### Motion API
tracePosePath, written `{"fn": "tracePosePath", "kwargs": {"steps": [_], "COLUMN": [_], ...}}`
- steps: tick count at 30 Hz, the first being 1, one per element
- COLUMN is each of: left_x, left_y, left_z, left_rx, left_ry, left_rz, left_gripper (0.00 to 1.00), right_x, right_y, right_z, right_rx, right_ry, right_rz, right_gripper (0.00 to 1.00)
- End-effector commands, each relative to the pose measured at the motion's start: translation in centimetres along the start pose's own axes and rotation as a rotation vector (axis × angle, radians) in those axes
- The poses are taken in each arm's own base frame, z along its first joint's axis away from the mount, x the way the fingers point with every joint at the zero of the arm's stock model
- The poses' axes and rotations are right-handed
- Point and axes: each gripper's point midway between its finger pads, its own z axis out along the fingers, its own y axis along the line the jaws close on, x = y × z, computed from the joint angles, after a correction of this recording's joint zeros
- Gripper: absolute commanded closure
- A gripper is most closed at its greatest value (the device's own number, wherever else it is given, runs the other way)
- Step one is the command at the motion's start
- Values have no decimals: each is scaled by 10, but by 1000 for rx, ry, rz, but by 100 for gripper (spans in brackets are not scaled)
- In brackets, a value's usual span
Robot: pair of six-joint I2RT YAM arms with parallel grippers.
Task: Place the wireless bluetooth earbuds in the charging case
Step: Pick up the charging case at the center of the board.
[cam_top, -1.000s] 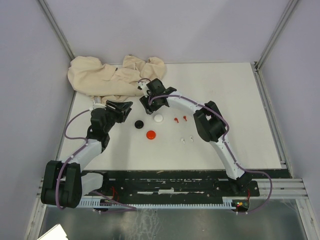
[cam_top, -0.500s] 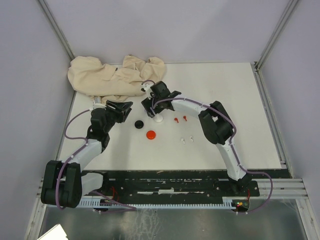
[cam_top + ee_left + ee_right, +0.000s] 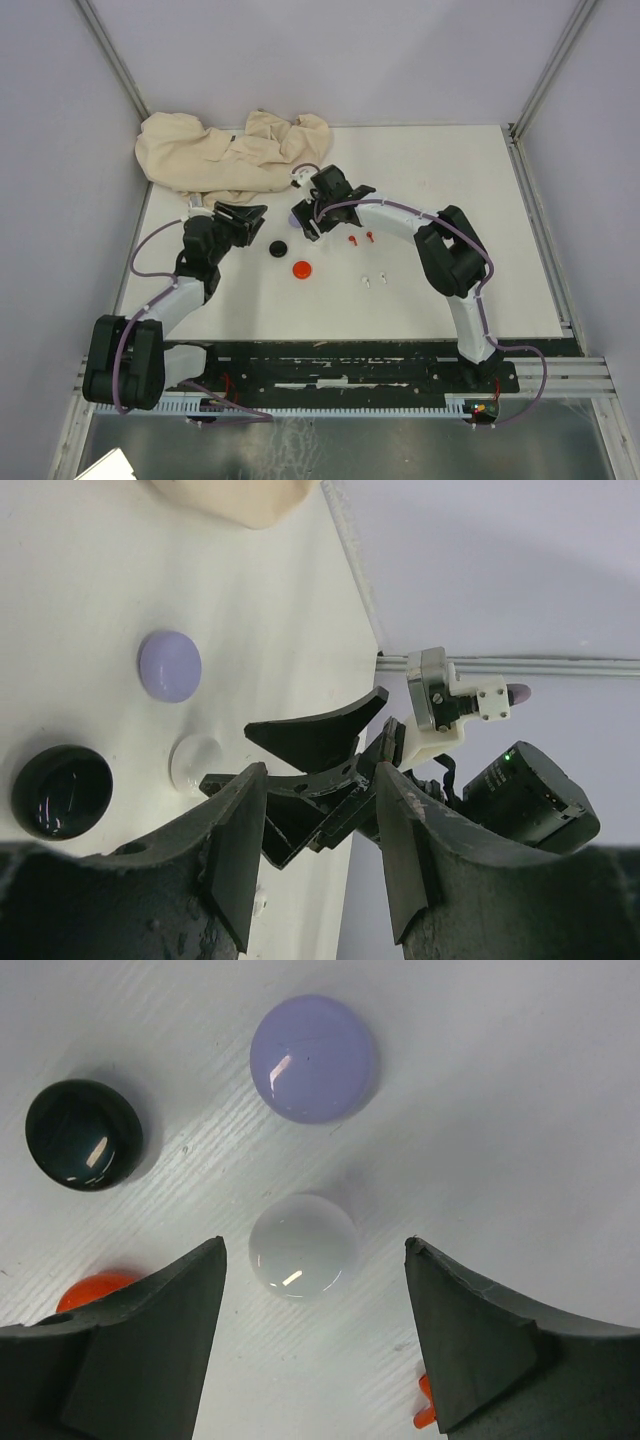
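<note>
Four round discs lie mid-table: a white charging case [image 3: 303,1246], a purple one [image 3: 313,1057], a black one [image 3: 84,1134] and a red one [image 3: 95,1288]. My right gripper [image 3: 313,1260] is open and empty, hovering over the white case with a finger on each side, not touching. In the top view it [image 3: 312,216] hides the white case. Two red earbuds [image 3: 360,238] and two white earbuds [image 3: 374,280] lie to the right. Purple and black earbuds are out of view. My left gripper [image 3: 247,216] is open and empty, left of the black case [image 3: 277,247].
A crumpled beige cloth [image 3: 225,155] lies at the back left of the white table [image 3: 470,220]. The left wrist view shows the right gripper [image 3: 320,735] close ahead, beside the white case [image 3: 196,762] and purple case [image 3: 169,666].
My right gripper has moved nearer and a little right, from behind the white case to directly over it, hiding it in the top view. The left arm has barely moved.
</note>
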Motion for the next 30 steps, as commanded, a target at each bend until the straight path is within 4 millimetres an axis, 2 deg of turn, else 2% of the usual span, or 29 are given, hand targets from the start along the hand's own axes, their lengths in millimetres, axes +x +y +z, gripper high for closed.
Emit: {"fn": "tracePosePath", "kwargs": {"steps": [1,18,30], "left_x": [-1,4,6], "left_y": [-14,-11,-10], "left_z": [4,13,13], "left_rx": [57,57,60], "left_ry": [17,56,65], "left_rz": [57,47,41], "left_gripper": [45,44,44], "right_x": [-11,12,18], "right_y": [3,8,12], "right_z": [-14,3,15], "right_rx": [-20,-41,-50], "right_ry": [-27,66,94], "right_rz": [-16,-56,-64], "right_gripper": [20,22,34]}}
